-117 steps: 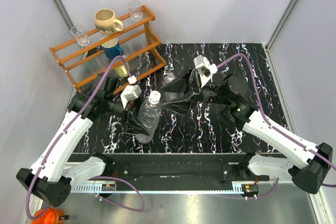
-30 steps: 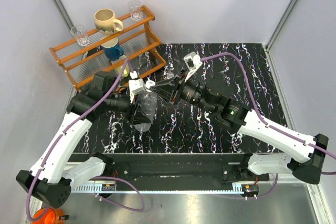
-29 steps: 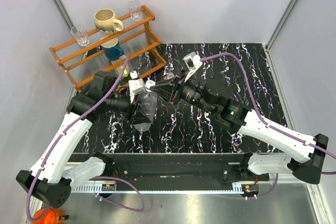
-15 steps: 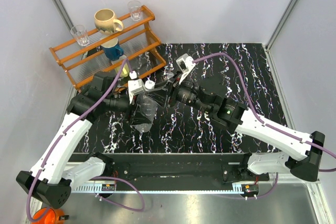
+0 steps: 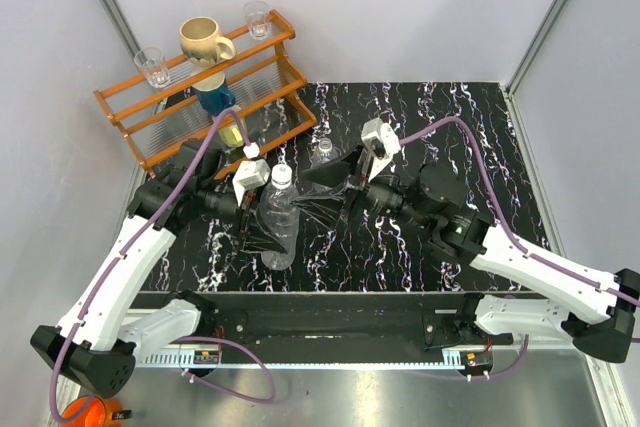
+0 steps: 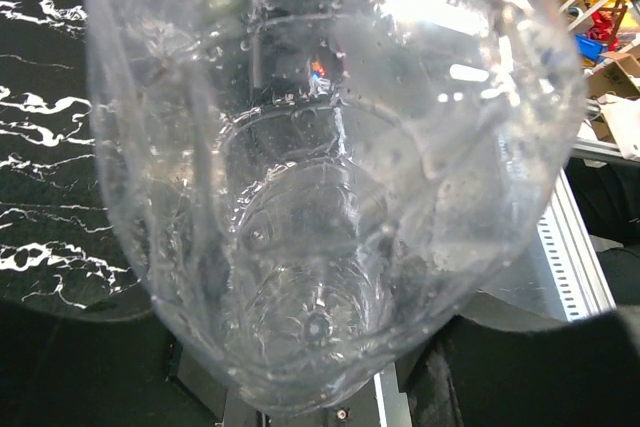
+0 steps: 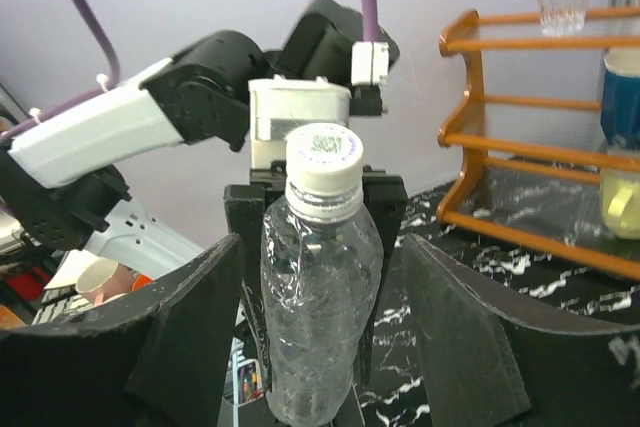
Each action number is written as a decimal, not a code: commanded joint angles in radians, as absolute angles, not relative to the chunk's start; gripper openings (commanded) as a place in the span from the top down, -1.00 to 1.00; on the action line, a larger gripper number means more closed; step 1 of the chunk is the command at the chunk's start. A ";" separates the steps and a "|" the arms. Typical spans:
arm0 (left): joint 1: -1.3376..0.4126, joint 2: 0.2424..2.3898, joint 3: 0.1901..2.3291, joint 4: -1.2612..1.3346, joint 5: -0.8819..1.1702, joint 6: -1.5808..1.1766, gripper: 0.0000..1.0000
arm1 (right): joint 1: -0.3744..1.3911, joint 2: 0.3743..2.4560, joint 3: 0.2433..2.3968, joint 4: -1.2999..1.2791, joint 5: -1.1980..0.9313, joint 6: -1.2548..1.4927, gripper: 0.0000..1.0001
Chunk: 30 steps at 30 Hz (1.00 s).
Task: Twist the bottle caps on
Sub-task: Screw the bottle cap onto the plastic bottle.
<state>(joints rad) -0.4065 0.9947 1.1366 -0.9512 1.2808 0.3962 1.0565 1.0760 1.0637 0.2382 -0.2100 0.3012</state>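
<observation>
Colourless and ribbed, the small clear plastic bottle is just in front of the orange wooden rack, over the black marbled worktop. The left pincer is clamped around its body. A round white plastic screw cap sits on its neck. The right pincer, on the side far from the rack, is spread wide, and its black fingers flank the bottle without touching it.
</observation>
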 commanded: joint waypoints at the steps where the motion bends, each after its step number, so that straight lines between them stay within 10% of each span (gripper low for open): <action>1: -0.410 0.983 1.157 -0.943 1.387 0.428 1.00 | 1.022 1.072 1.120 0.317 -0.322 0.267 -0.43; 30: -0.408 0.982 1.141 -0.943 1.319 0.442 1.00 | 0.928 1.258 1.282 0.397 -0.543 0.362 0.18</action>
<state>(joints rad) -0.4065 0.9947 1.1362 -0.9527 1.3064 0.4110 0.9405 1.2449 1.2282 0.3550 -0.4992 0.3565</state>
